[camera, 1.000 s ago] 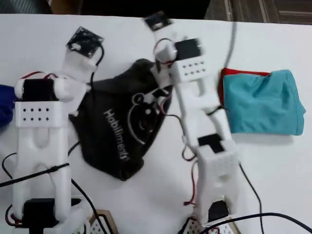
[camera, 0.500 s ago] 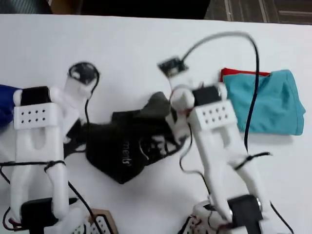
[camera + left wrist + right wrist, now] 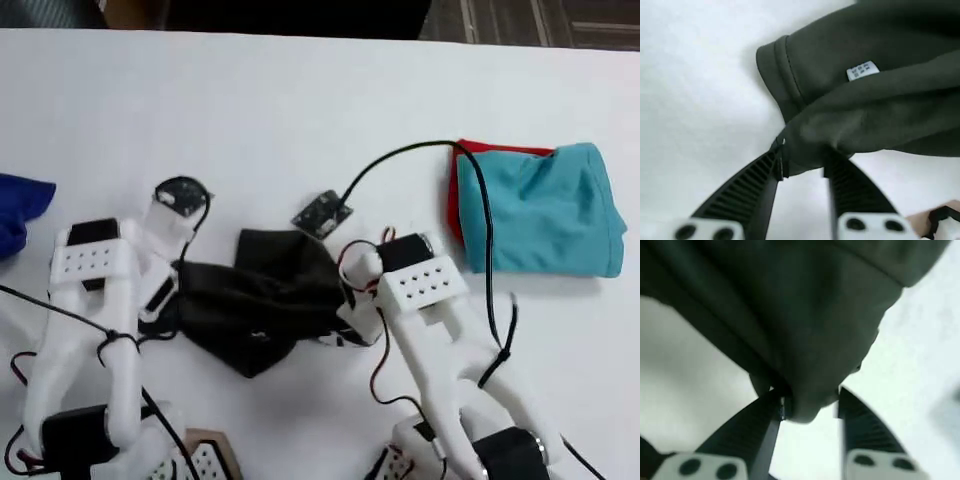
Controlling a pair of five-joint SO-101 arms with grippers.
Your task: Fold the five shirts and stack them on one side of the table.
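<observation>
High view: watching both arms drawing back toward six o'clock, hauling the far edge of the black shirt (image 3: 265, 305) along. Going from a garment spread out with its print face-up a second ago to a doubled-over bundle near table centre, hiding the print. Reading that as the first fold almost landing, with flattening and stacking yet to come.

Seeing the left gripper (image 3: 165, 300) pinching the cloth at its nine o'clock end, and the right gripper (image 3: 352, 315) pinching at the three o'clock end.

Counting shirts on the white table (image 3: 300, 90):
- one black, held in both grippers
- one teal shirt (image 3: 535, 210), folded at three o'clock
- one red shirt (image 3: 452, 205), peeking out from beneath the teal
- one blue shirt (image 3: 18, 210), at nine o'clock by the edge

Totalling four here against the five asked for. Counting two arms and two grippers, both busy on the same garment.

Left wrist view: finding the left gripper (image 3: 802, 167) closed down on a fold of the black shirt (image 3: 880, 115), fingers squeezing the hem with cloth filling the gap. Spotting one white label (image 3: 861, 71) on the fabric, close to a stitched cuff.

Right wrist view: finding the right gripper (image 3: 807, 407) clamped likewise, biting a bunched lump of the black shirt (image 3: 790, 305) between its fingers, above the pale tabletop.
</observation>
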